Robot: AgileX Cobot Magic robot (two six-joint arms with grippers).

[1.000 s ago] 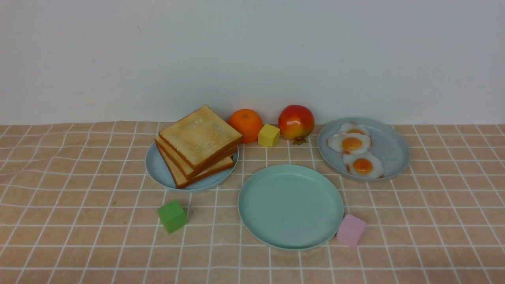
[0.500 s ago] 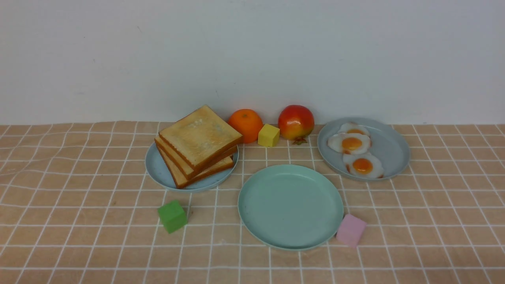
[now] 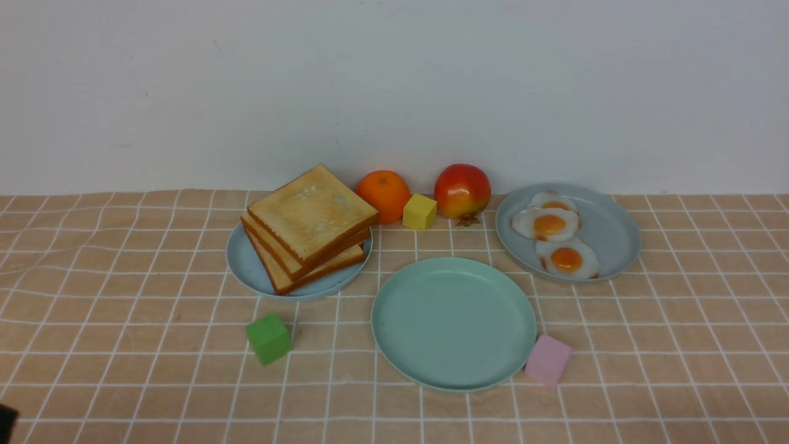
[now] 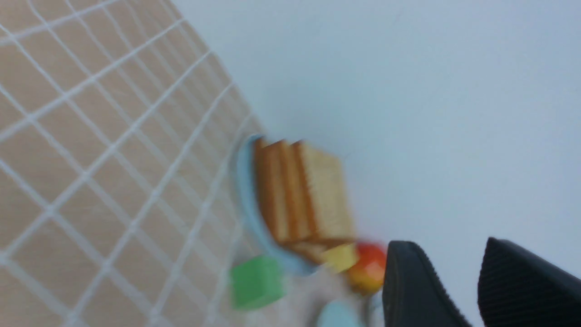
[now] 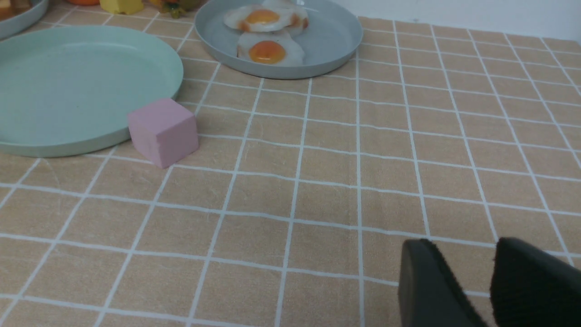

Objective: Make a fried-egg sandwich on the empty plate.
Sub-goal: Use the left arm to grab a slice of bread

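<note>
A dark sliver (image 3: pixel 6 420) has come into the front view's lower left corner, on the left arm's side. The left end effector (image 4: pixel 449 245) is released, its fingers narrowly apart on nothing. Ahead of it, blurred, are a green cube (image 4: pixel 256 281), then toast slices (image 4: pixel 302 190) stacked on a grey-blue plate (image 4: pixel 243 190). The right end effector (image 5: pixel 463 240), also released, hangs low over the tabletop (image 5: pixel 317 181). Ahead to its left, a pink cube (image 5: pixel 163 131) sits at the empty plate's (image 5: pixel 68 81) rim. Beyond, three fried eggs (image 5: pixel 270 51) lie in a second grey-blue plate (image 5: pixel 331 41). To its right the tabletop is open.
</note>
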